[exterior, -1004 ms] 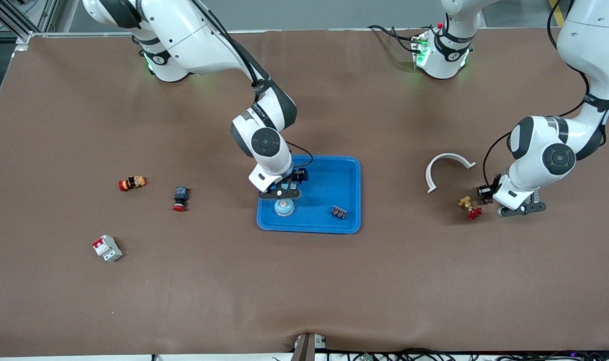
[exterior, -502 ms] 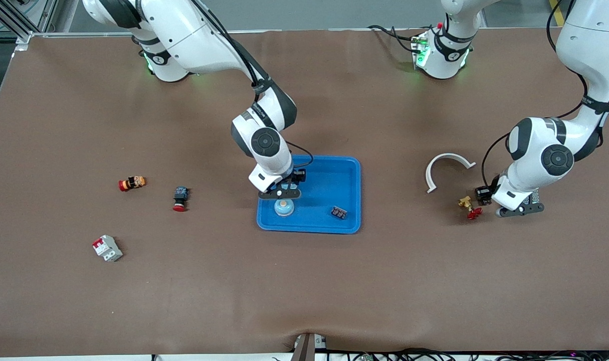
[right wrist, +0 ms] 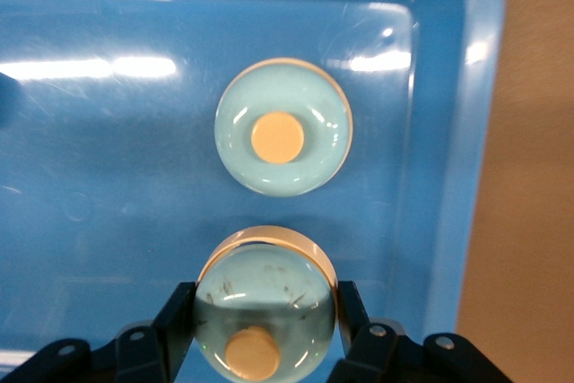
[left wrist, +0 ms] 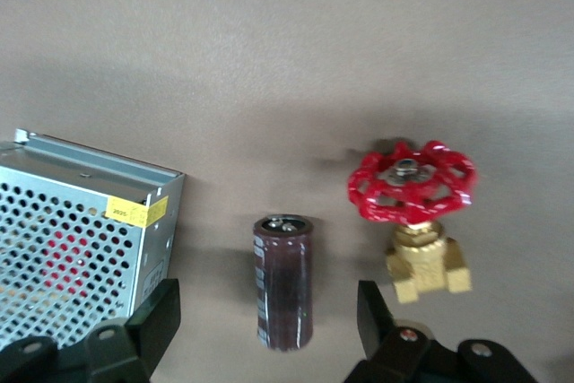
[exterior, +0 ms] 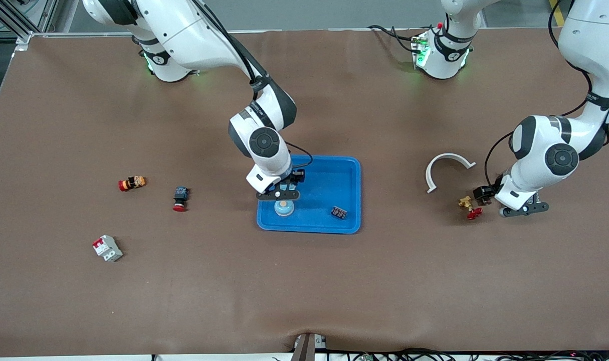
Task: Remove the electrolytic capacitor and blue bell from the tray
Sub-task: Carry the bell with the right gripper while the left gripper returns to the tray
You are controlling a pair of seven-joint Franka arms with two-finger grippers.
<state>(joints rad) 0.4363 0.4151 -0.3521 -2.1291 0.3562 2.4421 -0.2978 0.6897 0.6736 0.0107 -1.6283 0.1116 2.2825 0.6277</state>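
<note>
Right gripper (right wrist: 260, 325) fingers clamped on bell (right wrist: 265, 302) over blue tray (exterior: 344, 170), second bell (right wrist: 283, 140) beside, left gripper (left wrist: 269, 338) fingers now apart over capacitor (left wrist: 284, 280), red-handled valve (left wrist: 414, 213) beside.

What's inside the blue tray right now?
In the blue tray: one bell resting free, a second bell gripped in the right claw, and a small dark part toward the left arm's end. The tray floor under the gripped bell is hidden.
</note>
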